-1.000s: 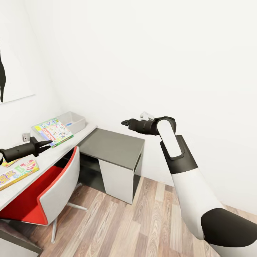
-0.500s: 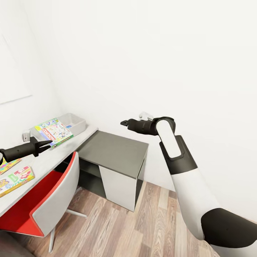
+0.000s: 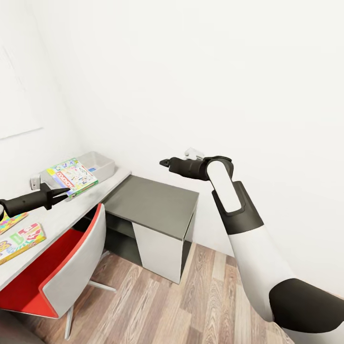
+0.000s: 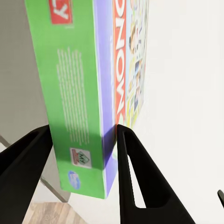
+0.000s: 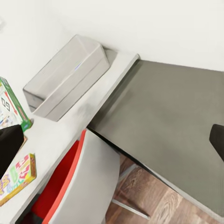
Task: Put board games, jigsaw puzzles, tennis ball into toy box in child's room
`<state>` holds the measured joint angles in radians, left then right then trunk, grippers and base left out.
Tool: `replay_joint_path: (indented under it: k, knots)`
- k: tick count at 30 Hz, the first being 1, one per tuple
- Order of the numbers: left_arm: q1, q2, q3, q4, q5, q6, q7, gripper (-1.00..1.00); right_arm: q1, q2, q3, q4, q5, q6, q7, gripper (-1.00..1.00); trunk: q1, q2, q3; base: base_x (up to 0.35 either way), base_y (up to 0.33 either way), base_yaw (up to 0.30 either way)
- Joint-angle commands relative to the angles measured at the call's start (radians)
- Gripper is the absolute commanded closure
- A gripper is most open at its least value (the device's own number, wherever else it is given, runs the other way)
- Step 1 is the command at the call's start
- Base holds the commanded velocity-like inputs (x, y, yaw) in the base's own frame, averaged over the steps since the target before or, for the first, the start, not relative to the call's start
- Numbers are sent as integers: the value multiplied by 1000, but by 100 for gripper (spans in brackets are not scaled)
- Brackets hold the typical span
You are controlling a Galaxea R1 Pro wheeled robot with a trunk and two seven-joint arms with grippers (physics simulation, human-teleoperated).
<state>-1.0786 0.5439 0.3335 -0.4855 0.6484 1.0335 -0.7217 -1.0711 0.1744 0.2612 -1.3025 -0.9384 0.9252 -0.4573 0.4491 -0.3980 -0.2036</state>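
Observation:
My left gripper [image 3: 64,192] is shut on the near edge of the green-bordered board game [image 3: 72,176], holding it above the table [image 3: 62,215] just in front of the toy box [image 3: 100,162]. In the left wrist view the game's green side [image 4: 70,93] sits between both fingers [image 4: 28,163]. A second colourful board game with yellow edges [image 3: 19,240] lies flat on the table nearer me, beside a thin multicoloured jigsaw puzzle [image 3: 10,221] at the frame edge. My right gripper [image 3: 162,163] hangs open over the dark cabinet, nothing between its fingers [image 5: 9,144].
A lower dark grey cabinet top [image 3: 153,203] adjoins the table's end by the white wall. A red-and-white swivel chair [image 3: 67,253] is tucked under the table. Wood-plank floor [image 3: 191,296] lies open to the right. A small grey part of my left wrist shows over the table.
The whole picture barely shifted. My right gripper edged a little left and up. The left gripper kept its hold on the board game.

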Motion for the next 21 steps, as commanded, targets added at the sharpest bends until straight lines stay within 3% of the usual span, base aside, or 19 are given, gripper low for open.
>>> replay_joint_path:
  k: [1,10,21]
  knots:
    - [-2,0,4,1,-7,3,-7,100,-1,0,2,0,-10,1,-11,-100,1,-2,-2,163,0,13]
    - [-1,-1,4,1,-7,3,-7,100,-1,0,6,0,-8,0,-11,-100,1,-2,-2,194,0,209]
    - [-2,-1,2,1,-7,3,-7,100,-1,0,7,0,-8,0,-11,-100,1,-2,-5,37,0,276]
